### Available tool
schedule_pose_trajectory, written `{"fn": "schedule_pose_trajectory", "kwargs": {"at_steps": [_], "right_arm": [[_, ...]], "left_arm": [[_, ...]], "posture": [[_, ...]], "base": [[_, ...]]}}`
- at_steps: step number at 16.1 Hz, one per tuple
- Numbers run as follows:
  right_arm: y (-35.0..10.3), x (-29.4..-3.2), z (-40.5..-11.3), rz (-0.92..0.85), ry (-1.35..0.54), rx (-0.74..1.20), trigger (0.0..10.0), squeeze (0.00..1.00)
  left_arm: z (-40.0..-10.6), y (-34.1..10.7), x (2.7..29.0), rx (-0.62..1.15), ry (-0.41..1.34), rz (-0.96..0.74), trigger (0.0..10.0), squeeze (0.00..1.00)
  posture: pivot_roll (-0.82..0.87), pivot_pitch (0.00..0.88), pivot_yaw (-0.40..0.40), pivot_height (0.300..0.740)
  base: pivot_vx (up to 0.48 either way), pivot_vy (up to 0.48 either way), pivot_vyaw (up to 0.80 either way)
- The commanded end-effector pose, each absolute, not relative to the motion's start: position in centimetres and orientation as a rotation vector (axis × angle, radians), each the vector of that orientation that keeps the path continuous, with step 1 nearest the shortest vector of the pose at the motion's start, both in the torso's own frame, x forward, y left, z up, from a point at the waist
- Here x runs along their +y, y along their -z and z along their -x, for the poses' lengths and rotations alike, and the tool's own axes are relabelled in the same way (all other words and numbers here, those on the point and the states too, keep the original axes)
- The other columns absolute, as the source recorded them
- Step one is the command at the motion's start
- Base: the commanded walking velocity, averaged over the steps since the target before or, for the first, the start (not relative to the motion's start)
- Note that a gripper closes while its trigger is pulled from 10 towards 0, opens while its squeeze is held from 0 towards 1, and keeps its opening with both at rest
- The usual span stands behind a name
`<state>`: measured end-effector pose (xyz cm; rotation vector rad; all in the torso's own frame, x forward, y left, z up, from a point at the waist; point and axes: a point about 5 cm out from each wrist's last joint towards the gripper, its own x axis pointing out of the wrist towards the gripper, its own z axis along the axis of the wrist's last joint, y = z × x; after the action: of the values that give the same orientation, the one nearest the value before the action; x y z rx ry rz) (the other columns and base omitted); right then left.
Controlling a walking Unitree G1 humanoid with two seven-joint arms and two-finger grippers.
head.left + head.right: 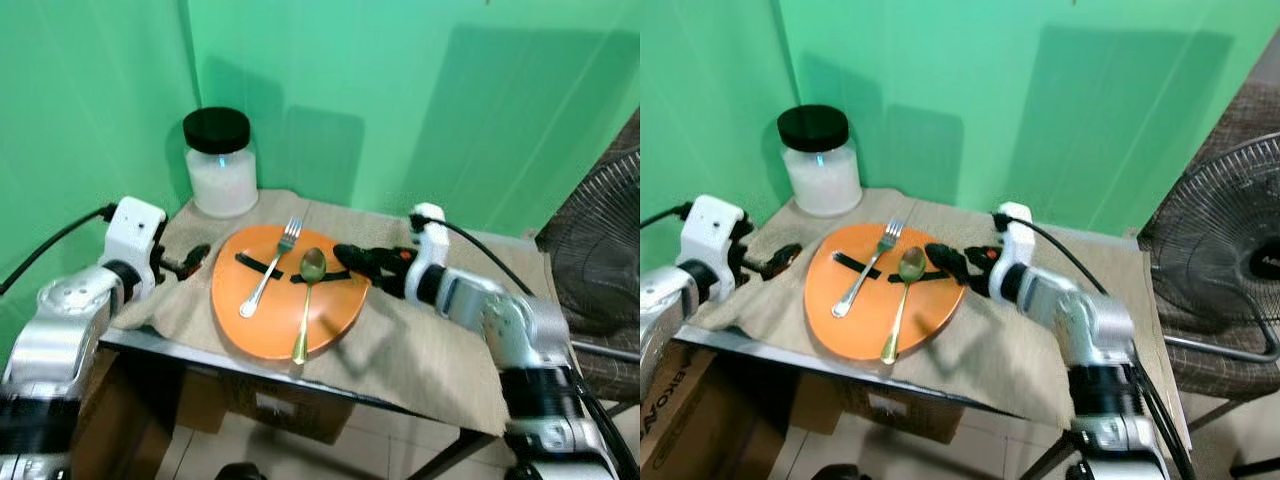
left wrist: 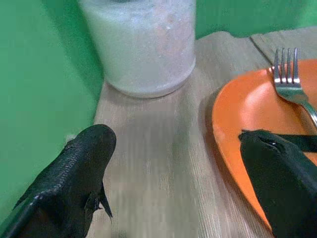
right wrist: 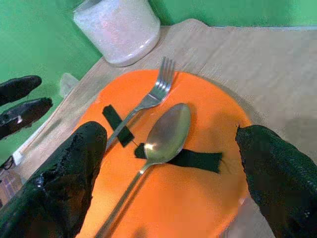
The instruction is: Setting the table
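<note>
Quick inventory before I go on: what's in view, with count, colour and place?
plate: 1, orange, centre of table
fork: 1, silver, on plate's left half, on black tape
spoon: 1, gold-toned, on plate's right half, on black tape
jar: 1, white contents, black lid, far left corner
tablecloth: 1, beige, over table
fan: 1, dark, right of table
left gripper: fingers open, at plate's left edge
right gripper: fingers open, at plate's right edge

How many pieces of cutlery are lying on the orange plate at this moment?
2. A fork lies on the left half of the orange plate, and a spoon lies beside it near the middle, its handle reaching over the front rim. Nothing seems hidden.
</note>
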<state>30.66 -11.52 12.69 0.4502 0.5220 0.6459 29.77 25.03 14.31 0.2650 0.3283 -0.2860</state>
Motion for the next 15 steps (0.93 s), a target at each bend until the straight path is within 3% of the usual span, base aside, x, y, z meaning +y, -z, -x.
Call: {"fn": "schedule_pose_trajectory", "kwargs": {"at_steps": [1, 2, 3, 6, 9, 11, 15], "right_arm": [[-13.3, -12.3, -30.5, -0.422, -0.627, 0.466, 10.0, 1.0], [-13.2, -12.6, -30.3, -0.411, -0.609, 0.446, 10.0, 1.0], [-12.9, -13.1, -29.8, -0.408, -0.578, 0.429, 10.0, 0.0], [-12.5, -13.5, -29.0, -0.413, -0.55, 0.438, 10.0, 0.0], [-12.6, -13.7, -28.8, -0.435, -0.555, 0.436, 10.0, 0.0], [-12.9, -13.6, -28.4, -0.442, -0.613, 0.439, 10.0, 0.0], [-13.1, -13.3, -27.6, -0.414, -0.737, 0.485, 10.0, 0.0]], "left_arm": [[-30.4, -14.0, 24.5, 0.319, 0.328, -0.27, 10.0, 0.0], [-30.9, -13.7, 24.3, 0.315, 0.346, -0.266, 10.0, 0.0], [-31.7, -13.3, 23.4, 0.306, 0.404, -0.265, 10.0, 0.0], [-32.6, -12.6, 21.5, 0.321, 0.529, -0.219, 10.0, 0.0], [-32.7, -11.9, 21.3, 0.346, 0.567, -0.143, 10.0, 0.0], [-32.7, -11.6, 21.9, 0.395, 0.595, -0.052, 10.0, 0.0], [-33.2, -12.0, 23.8, 0.387, 0.469, 0.004, 10.0, 0.0]], "posture": [[0.17, 0.0, -0.083, 0.74], [0.17, 0.0, -0.083, 0.74], [0.16, 0.0, -0.078, 0.74], [0.15, 0.0, -0.066, 0.74], [0.15, 0.0, -0.064, 0.74], [0.14, 0.0, -0.068, 0.74], [0.14, 0.0, -0.073, 0.74]], "base": [[0.0, 0.0, 0.0], [0.0, 0.0, 0.0], [0.0, 0.0, 0.0], [0.0, 0.0, 0.0], [0.0, 0.0, 0.0], [0.0, 0.0, 0.0], [0.0, 0.0, 0.0]]}}
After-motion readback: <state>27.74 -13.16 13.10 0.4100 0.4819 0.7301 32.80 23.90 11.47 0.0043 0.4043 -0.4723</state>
